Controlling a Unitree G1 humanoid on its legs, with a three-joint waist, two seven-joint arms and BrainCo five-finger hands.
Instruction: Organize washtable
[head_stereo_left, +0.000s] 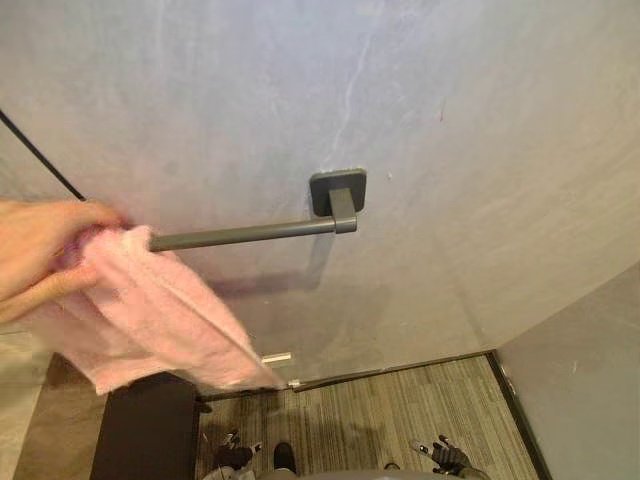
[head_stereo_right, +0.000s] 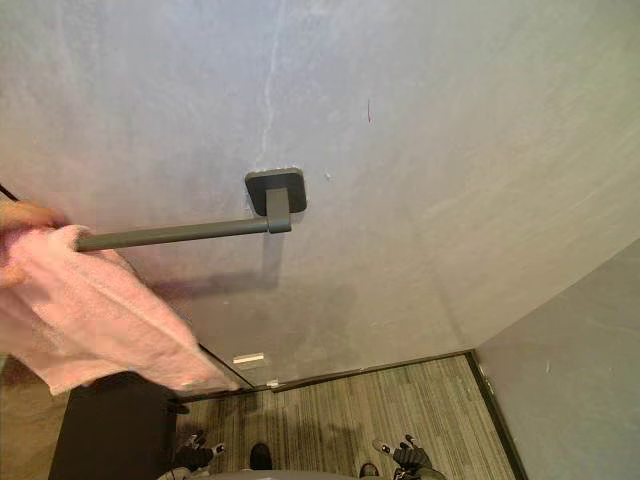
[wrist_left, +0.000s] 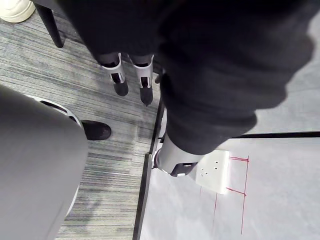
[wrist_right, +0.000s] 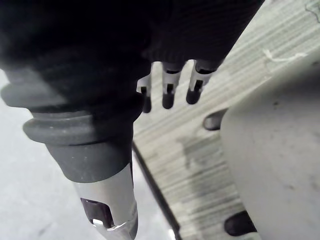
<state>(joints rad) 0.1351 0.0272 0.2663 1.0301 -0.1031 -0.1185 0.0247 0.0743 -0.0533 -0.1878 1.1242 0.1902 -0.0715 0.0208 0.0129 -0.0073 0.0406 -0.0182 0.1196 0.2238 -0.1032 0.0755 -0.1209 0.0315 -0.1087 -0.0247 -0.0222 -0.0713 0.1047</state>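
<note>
Person's hand (head_stereo_left: 40, 250) holds pink towel (head_stereo_left: 150, 320) on wall bar's (head_stereo_left: 240, 235) end. L robot hand (wrist_left: 172, 160) & R robot hand (wrist_right: 167, 92) hang well below it, fingers relaxed, empty.

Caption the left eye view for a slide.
Person's hand holds pink towel at free end of towel bar; robot's left hand and right hand hang low.

No legible text or numbers anywhere, the small white thing (head_stereo_left: 277, 357) on the wall (head_stereo_left: 450, 150) a power socket.
</note>
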